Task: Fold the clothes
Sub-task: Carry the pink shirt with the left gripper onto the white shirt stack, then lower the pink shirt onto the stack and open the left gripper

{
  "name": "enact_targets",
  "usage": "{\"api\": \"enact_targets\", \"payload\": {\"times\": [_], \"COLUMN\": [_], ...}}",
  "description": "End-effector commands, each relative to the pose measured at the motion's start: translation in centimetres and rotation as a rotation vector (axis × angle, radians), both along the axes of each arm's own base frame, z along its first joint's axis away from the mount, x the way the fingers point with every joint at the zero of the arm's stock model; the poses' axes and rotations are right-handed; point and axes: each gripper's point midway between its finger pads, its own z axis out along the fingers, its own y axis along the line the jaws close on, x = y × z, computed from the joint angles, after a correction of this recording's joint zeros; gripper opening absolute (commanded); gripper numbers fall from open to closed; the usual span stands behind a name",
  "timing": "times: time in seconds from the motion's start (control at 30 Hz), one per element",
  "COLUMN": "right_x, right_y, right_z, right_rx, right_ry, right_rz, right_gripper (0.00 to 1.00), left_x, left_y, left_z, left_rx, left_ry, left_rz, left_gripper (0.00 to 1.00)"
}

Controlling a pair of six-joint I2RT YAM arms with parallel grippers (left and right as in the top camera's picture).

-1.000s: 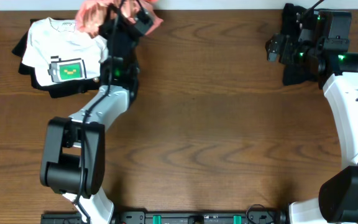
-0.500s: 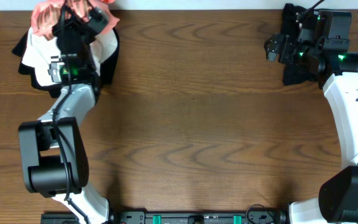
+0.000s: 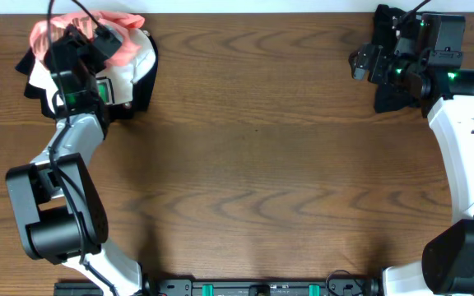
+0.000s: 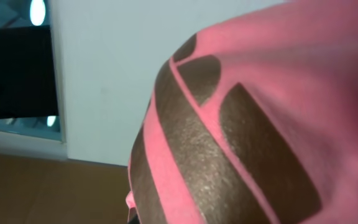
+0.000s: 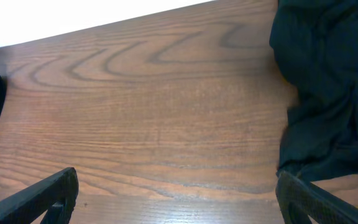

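At the far left corner of the table (image 3: pixel 253 164) sits a small heap of clothes: a black garment (image 3: pixel 148 90) at the bottom, a white T-shirt (image 3: pixel 137 59) with a green print over it, and the salmon-pink T-shirt (image 3: pixel 120 33) bunched on top. The left claw (image 3: pixel 79 43) hangs right over this heap, in among the pink cloth. Its wrist view is about half filled by pink fabric, with the dark striped print (image 4: pixel 191 155) pressed close to the lens. The fingers are clamped on the shirt.

The pink T-shirt looks crumpled rather than laid in flat layers, so its fold is judged not yet made. It probably needs spreading out on the bare wood first. Whether the white and black pieces beneath are neatly folded is hard to tell, since the arm covers part of them.

At the far right corner, the right claw (image 5: pixel 178 190) hovers with its fingers wide apart and gripping nothing. Beside it lies a dark garment (image 5: pixel 334 87) in a rumpled mound, plainly unfolded. By this reading, most of the job is left.
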Motion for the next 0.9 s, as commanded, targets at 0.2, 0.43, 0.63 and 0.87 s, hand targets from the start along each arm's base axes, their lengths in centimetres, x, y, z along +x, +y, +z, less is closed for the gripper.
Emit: {"api": "enact_targets", "payload": {"times": [0.2,0.43,0.63,0.87], "right_x": [0.5,0.4,0.4,0.4], "right_y": [-0.2,-0.1,-0.1,-0.1], "right_z": [0.2,0.1,0.0,0.1], "right_rx": [0.028,0.028,0.028,0.032], "right_ry": [-0.014,-0.01,-0.006,-0.006], "right_rz": [-0.02,-0.019,-0.02,-0.017], "right_gripper": [0.99,0.99,0.99,0.99], "left_x": [0.2,0.3,0.8,1.6], "left_y": [0.8,1.9,2.6,2.7], "left_z": [5.4,2.8,2.4,6.4], "left_rx": [0.028,0.007,0.024,0.059], "left_ry": [-0.208,-0.122,-0.182,-0.306], "left_rz": [-0.005,0.018,0.014,0.01], "left_gripper": [0.06,0.06,0.06,0.06]}}
